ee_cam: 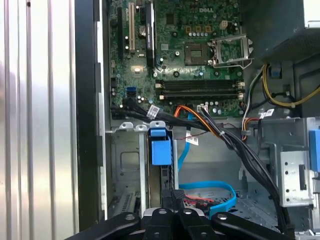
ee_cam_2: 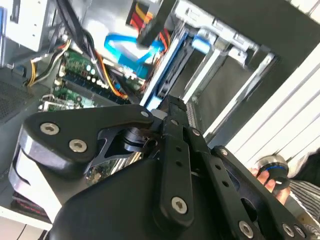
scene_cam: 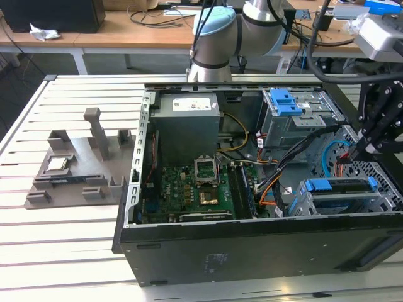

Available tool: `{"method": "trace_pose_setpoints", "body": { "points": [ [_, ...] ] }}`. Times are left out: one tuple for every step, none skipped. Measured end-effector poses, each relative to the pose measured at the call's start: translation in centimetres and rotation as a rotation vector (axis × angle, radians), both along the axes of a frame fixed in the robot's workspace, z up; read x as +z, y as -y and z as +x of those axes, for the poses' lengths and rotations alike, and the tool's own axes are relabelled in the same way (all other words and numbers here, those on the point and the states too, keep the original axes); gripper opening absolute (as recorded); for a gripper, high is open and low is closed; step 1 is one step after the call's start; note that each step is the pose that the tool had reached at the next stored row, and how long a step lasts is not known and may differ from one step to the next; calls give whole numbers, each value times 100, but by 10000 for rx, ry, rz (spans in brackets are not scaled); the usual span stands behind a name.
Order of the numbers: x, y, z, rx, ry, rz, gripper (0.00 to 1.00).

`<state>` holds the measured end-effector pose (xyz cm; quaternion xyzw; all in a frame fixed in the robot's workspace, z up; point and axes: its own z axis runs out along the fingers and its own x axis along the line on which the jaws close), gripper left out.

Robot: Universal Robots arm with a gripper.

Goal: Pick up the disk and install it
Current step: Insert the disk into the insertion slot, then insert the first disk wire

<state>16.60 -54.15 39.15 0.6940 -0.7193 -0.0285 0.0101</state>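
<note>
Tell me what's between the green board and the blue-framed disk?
A bundle of black and orange cables runs between the green board and the disk, in the first wrist view.

My arm (scene_cam: 217, 38) rises at the far side of the scene in the exterior view, its grey and pale blue joints bent, and reaches across toward that view's right. There my wrist turns downward and carries my pincer (scene_cam: 364, 146), a black linkage pointing down. In the second wrist view my pincer (ee_cam_2: 172, 107) runs away from the camera, its black bolted links drawn close together into a narrow tip. In the first wrist view the same links (ee_cam: 170, 217) sit side by side. Nothing sits between the tips.
</note>
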Motion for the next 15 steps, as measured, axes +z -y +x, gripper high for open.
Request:
{"method": "trace_pose_setpoints", "body": {
  "points": [
    [-23, -12, 52, 1, -20, -20, 11],
    [-42, -17, 75, 2, -28, -33, 11],
    [-57, -19, 86, 1, -34, -37, 11],
    [-71, -20, 98, 0, -40, -41, 11],
    [-85, -21, 114, 1, -43, -47, 11],
    [-88, -21, 120, 1, -44, -50, 11],
    [-88, -21, 121, 1, -44, -51, 11],
    [-89, -21, 122, -2, -44, -51, 11],
    [-90, -21, 123, 0, -45, -48, 11],
    [-90, -21, 123, 1, -45, -49, 11],
    [-89, -21, 124, 0, -44, -49, 11],
    [-90, -21, 124, 0, -44, -49, 11],
    [-89, -21, 124, 0, -45, -49, 11],
    [-90, -21, 125, 0, -45, -49, 11],
    [-90, -21, 126, 1, -45, -48, 11]
  ]
}}
